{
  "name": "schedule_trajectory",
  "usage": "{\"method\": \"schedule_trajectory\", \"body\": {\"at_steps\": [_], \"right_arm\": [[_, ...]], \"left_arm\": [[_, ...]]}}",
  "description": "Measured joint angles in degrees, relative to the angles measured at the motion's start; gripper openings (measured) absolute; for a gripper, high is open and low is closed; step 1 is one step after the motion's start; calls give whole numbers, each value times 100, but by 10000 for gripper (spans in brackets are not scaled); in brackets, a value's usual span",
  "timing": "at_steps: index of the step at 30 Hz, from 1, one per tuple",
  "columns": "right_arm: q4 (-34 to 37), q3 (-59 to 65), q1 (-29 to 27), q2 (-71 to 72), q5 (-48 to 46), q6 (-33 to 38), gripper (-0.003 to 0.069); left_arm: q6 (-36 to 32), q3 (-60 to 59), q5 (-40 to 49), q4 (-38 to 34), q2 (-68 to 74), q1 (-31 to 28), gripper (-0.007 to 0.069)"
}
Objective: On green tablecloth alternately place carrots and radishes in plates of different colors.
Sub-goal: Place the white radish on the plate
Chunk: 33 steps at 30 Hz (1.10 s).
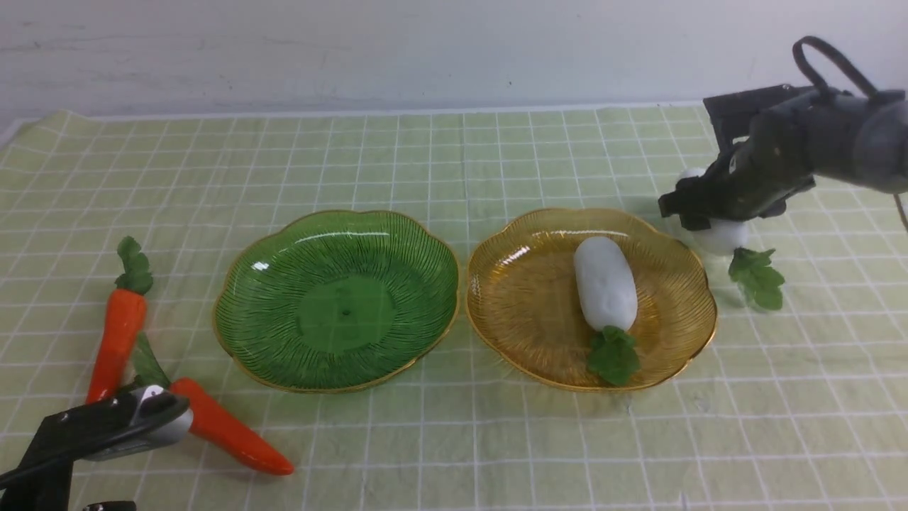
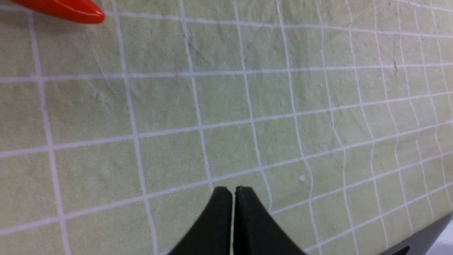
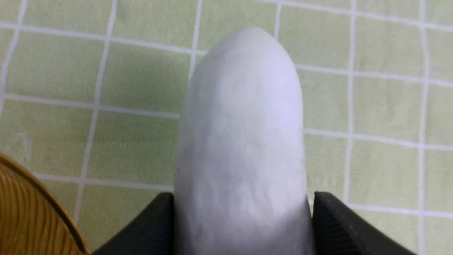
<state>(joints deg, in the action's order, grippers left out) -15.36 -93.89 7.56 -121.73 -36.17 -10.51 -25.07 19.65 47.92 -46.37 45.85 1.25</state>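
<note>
Right wrist view: right hand (image 3: 242, 195) nose-down, fingers (image 3: 148, 230) astride white radish (image 3: 244, 106), holding it.

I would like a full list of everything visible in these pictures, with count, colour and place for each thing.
tablecloth: one, pale green with white grid, covers the table
wall: one, whitish, behind the table
green plate: one, green with gold rim, centre-left, empty
amber plate: one, amber with gold rim, centre-right
radishes: two, white with green leaves; one in the amber plate, the other held in the right gripper just above the cloth to its right
carrots: two, orange with green tops; both on the cloth at left, second nearer
left gripper: one, black, near left, jaws shut, empty
right gripper: one, black, far right, jaws either side of the outer radish, holding it
</note>
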Motion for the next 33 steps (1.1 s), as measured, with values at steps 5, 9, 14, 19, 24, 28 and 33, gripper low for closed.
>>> {"method": "schedule_trajectory", "body": {"at_steps": [5,9,14,19,24,28,33], "right_arm": [[109,0,0,766,-872,-41,441],[854,-31,28,1293,-2179,-17,441],[1794,-35,266,1327,-3292,685,441],[1929,-35,536,1064,-3264,751,441],[1882,-35,563,763,-3105,717,441],[1865,-35,569,499,-2981,705,444],[2034,-35,570,372,-2942,686,587]], "left_arm": [[0,0,2,6,0,0,-7],[0,0,2,6,0,0,-7],[0,0,7,8,0,0,-7],[0,0,7,13,0,0,-7],[0,0,7,49,0,0,-7],[0,0,7,72,0,0,-7],[0,0,7,104,0,0,-7]]}}
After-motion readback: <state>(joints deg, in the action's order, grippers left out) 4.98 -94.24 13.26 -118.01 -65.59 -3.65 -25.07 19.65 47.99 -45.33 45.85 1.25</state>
